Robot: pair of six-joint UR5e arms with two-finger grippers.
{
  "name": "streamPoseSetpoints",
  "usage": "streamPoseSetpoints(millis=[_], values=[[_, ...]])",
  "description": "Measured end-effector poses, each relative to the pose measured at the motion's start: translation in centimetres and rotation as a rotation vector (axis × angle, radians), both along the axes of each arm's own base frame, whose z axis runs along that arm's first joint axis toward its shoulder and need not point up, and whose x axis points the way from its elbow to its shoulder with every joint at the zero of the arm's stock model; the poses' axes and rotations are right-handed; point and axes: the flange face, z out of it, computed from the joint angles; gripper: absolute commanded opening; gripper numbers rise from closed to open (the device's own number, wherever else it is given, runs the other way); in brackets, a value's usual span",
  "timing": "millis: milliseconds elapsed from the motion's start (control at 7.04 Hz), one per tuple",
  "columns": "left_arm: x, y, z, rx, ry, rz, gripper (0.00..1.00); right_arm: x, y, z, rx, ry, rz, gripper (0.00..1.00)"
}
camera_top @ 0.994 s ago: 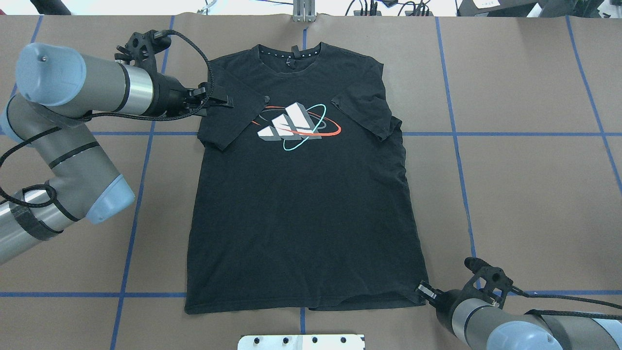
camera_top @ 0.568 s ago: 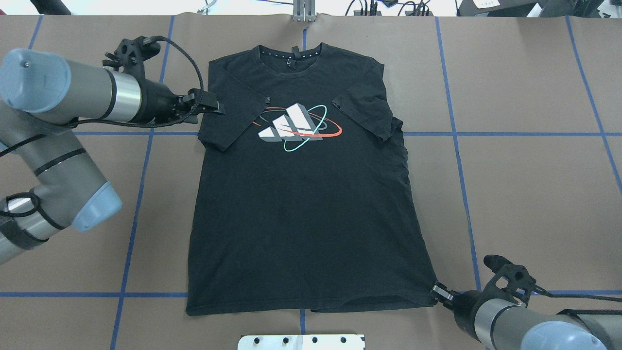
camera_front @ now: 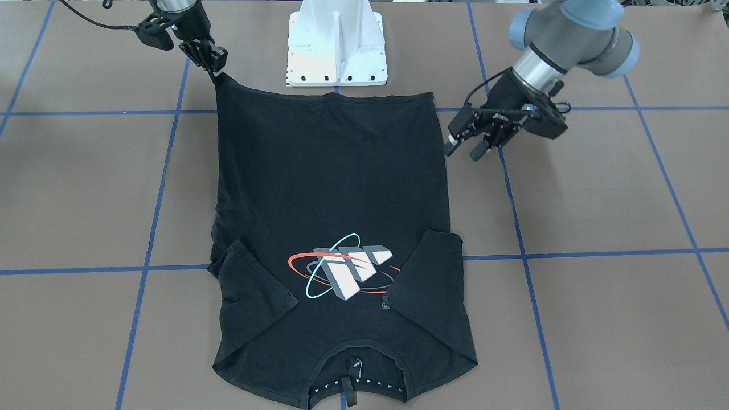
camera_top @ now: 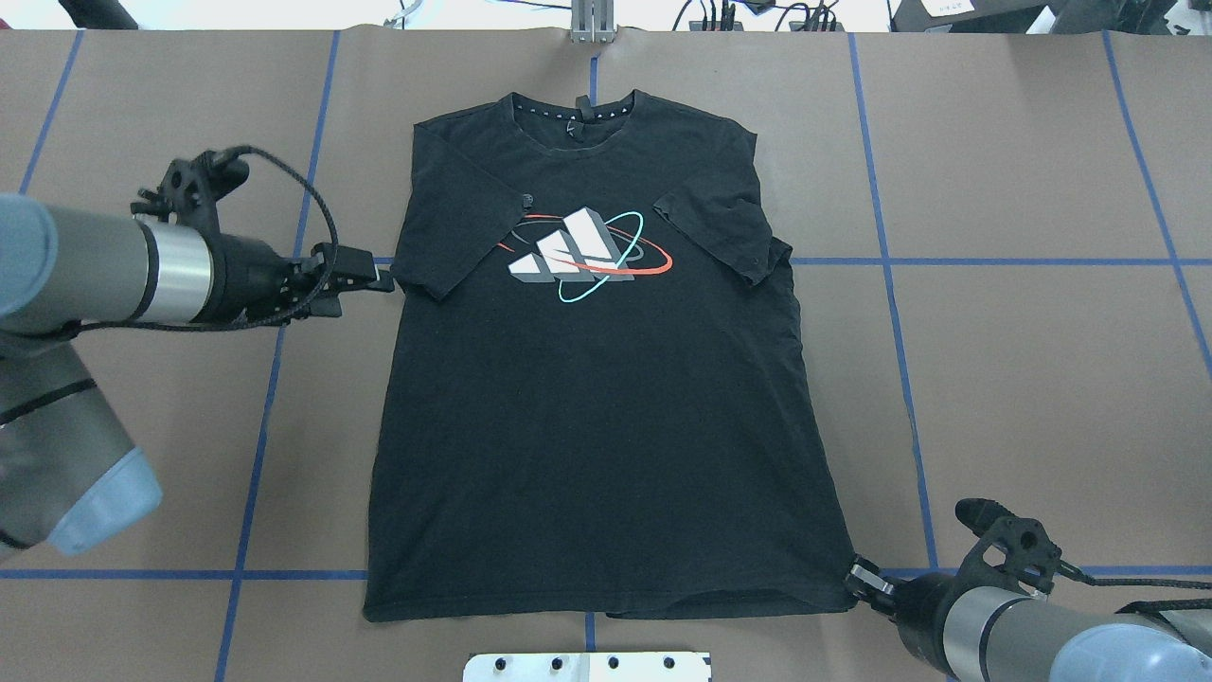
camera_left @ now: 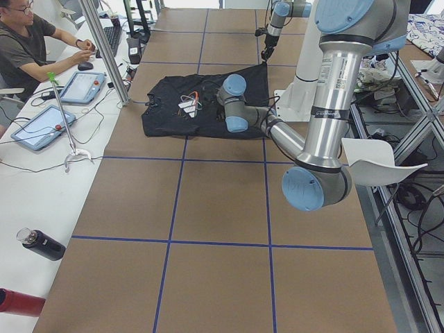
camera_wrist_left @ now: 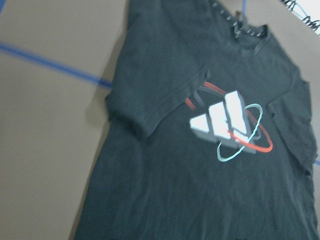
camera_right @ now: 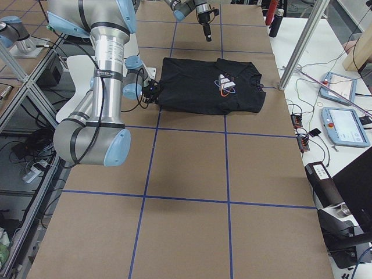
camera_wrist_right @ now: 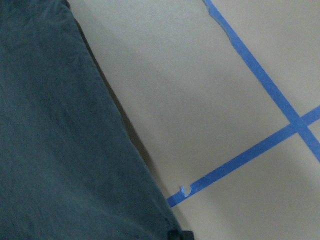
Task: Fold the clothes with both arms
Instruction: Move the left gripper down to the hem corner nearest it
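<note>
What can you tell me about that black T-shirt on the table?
The black T-shirt looks like cotton and lies flat on the table, print up: white-grey blocks ringed by red and teal ellipses. Both sleeves are folded in over the chest. The right end effector pinches one hem corner; the open left end effector hangs beside the opposite edge.
</note>
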Motion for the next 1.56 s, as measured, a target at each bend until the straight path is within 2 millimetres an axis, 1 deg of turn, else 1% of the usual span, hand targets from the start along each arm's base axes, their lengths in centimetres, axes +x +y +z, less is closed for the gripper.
streamPoseSetpoints(millis=[142, 284, 426, 710, 852, 1136, 1420, 1562], values=[[1.2, 4.8, 0.8, 0.006, -0.023, 0.013, 0.7, -0.1, 0.0, -0.1, -0.001, -0.002, -0.001, 0.0], [2.6, 8.7, 1.1, 0.038, -0.044, 0.022, 0.67, -0.1, 0.0, -0.1, -0.001, -0.003, -0.001, 0.0], [3.7, 11.2, 1.3, 0.106, -0.069, 0.025, 0.67, -0.2, -0.1, -0.1, -0.001, -0.002, -0.001, 0.0], [4.3, 12.8, 1.6, 0.297, -0.138, 0.029, 0.65, -0.2, -0.1, 0.0, -0.001, -0.001, -0.001, 0.0], [4.5, 13.8, 2.2, 0.371, -0.17, 0.027, 0.6, -0.3, -0.1, 0.0, -0.001, -0.001, -0.002, 0.0], [4.4, 16.2, 3.7, 0.468, -0.161, -0.006, 0.6, -0.3, 0.0, 0.0, -0.001, -0.003, -0.003, 0.0], [5.0, 18.5, 6.1, 0.549, -0.179, -0.026, 0.59, -0.3, -0.1, -0.1, -0.001, -0.004, -0.001, 0.0], [5.3, 19.1, 7.2, 0.58, -0.182, -0.027, 0.58, -0.3, -0.1, -0.1, -0.001, -0.005, -0.001, 0.0]])
